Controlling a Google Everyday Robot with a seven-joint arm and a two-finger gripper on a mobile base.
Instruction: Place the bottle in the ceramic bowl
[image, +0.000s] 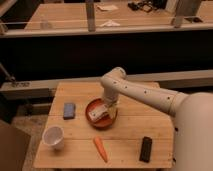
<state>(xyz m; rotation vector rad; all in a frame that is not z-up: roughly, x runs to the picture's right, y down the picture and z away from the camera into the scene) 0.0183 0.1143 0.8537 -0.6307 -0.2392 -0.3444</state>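
At centre frame, the gripper (109, 107) of a white one-armed robot hangs over the ceramic bowl (103, 114), at the right-hand part of the dish, the arm sweeping in from the lower right of the frame. Whether it is apart or clamped cannot be made out. The bottle (99, 113), a small cream oblong, lies inside the reddish-brown bowl, immediately to the lower left of the gripper and touching or nearly touching it; its long axis runs slantwise, from lower left up toward the gripper. With the bottle already within the rim, the placing looks all but done; what appears to remain is a clean release and a lift straight up, away from the bottle's raised end.

On the wooden table (80, 92) around the bowl: a blue-grey block (69, 110) to the left, a white cup (53, 137) at lower left, an orange carrot (100, 148) just below, and a black object (145, 148) at lower right.
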